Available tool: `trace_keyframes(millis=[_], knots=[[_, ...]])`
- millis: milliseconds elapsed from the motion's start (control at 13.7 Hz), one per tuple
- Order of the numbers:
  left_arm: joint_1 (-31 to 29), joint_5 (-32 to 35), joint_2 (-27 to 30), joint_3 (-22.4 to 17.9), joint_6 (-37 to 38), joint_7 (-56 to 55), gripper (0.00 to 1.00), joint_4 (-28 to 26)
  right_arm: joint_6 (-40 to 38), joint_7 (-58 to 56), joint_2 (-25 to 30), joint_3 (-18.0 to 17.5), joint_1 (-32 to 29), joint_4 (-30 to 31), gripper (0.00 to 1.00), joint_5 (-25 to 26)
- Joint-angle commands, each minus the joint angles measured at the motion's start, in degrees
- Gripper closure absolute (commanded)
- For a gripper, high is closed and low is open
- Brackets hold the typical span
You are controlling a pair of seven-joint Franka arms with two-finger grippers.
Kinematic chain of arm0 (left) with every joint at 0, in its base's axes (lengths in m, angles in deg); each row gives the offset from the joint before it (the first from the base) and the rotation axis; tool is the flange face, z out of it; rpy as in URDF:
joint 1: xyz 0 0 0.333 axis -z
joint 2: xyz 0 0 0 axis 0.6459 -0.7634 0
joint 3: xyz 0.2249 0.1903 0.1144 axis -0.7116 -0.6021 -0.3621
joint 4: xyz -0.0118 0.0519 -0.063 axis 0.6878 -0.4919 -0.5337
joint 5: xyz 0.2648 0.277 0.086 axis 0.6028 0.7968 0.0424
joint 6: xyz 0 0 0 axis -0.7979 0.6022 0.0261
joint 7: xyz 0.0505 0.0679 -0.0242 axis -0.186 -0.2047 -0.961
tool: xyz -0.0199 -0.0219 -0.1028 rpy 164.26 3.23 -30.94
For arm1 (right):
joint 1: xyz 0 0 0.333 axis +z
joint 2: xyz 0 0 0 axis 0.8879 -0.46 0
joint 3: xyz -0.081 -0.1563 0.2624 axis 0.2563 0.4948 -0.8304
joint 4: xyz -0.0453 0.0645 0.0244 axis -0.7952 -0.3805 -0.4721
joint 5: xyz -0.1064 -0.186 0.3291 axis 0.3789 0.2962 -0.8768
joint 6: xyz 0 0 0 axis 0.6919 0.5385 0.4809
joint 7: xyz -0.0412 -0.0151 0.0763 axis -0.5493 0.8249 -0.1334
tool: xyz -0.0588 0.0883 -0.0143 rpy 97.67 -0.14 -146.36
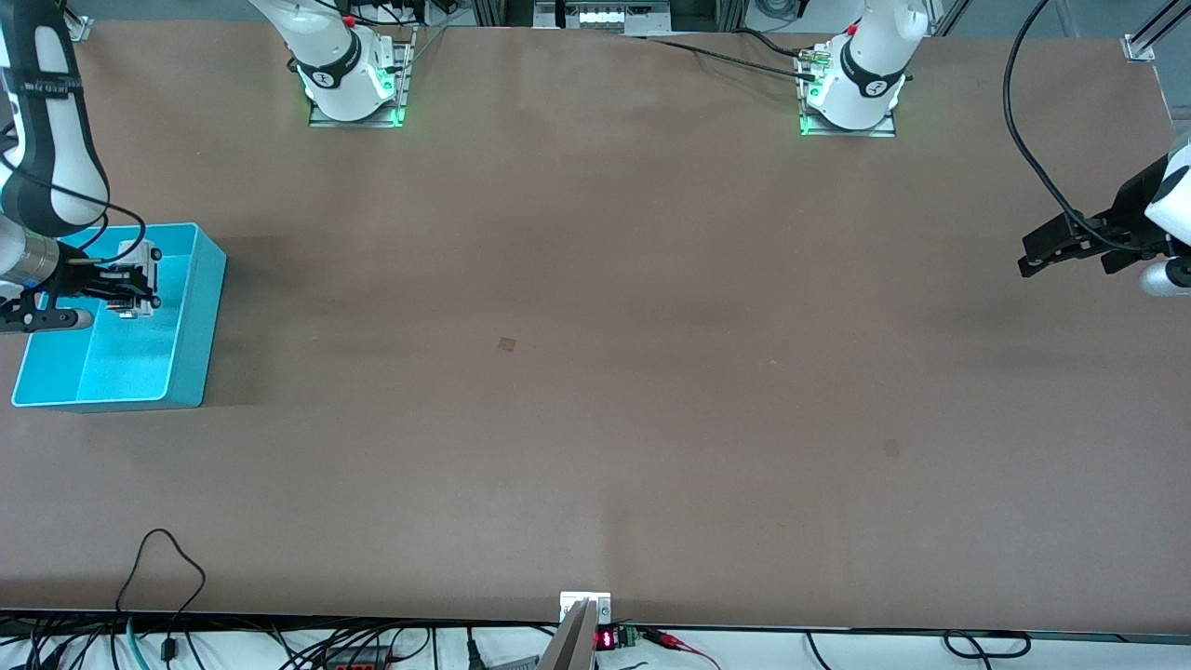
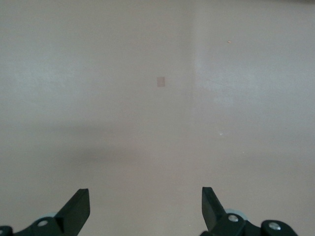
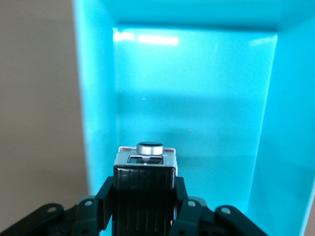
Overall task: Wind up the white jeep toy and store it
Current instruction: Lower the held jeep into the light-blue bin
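Brown worktop (image 1: 595,372), mostly bare. Right gripper (image 1: 130,284) over turquoise bin (image 1: 200,326), clamped on white jeep toy (image 3: 145,160) between its fingers. Left gripper (image 2: 145,209) waits, spread, at left arm's end.

You have a turquoise bin (image 1: 191,326), glossy and unpatterned inside, on a plain matte brown surface (image 1: 595,372) with two small darker brown squares. You'll note the white jeep toy (image 3: 145,167) shows a black ribbed roof panel, a silver spare wheel and thin red trim. Your right hand (image 3: 145,211) and left hand (image 2: 145,206) are black.
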Motion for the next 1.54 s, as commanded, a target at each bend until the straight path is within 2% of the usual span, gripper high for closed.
trace_keyframes(millis=[0,658,804,950,1170,1243,1389,1462], knots=[[0.53,-1.41,1.15,-1.22,0.59,0.23,0.0,-0.95,4.19,-0.33,-3.47,-0.33,-2.21,-0.19,1.0,-0.12],[-0.09,-1.5,1.32,-0.87,0.77,0.31,0.0,-1.12,11.42,-2.53,-8.93,-0.33,-4.32,-0.19,1.0,1.9],[-0.18,-1.5,3.16,-0.78,-0.19,0.31,0.0,-3.83,11.42,-2.44,-9.19,-0.33,-4.32,-0.28,1.0,1.9],[-0.18,-1.5,5.45,-0.78,-2.74,0.31,0.0,-7.61,11.5,-2.44,-9.45,-0.41,-4.5,-0.28,0.96,1.9],[-0.36,-1.5,5.89,-0.78,-2.84,0.31,0.0,-8.16,11.59,-2.35,-10.07,-0.41,-4.5,-0.37,0.75,1.81],[-0.27,-1.5,6.16,-0.69,-2.58,0.31,0.0,-8.16,11.59,-2.35,-10.16,-0.41,-4.5,-0.37,0.63,1.73],[-0.09,-1.41,6.25,-0.52,-2.14,0.23,0.0,-7.89,11.59,-2.35,-10.25,-0.41,-4.5,-0.37,0.47,1.81],[-0.18,-1.41,6.25,-0.52,-1.09,0.4,0.0,-7.81,11.59,-2.35,-10.25,-0.41,-4.5,-0.46,0.35,1.81]])
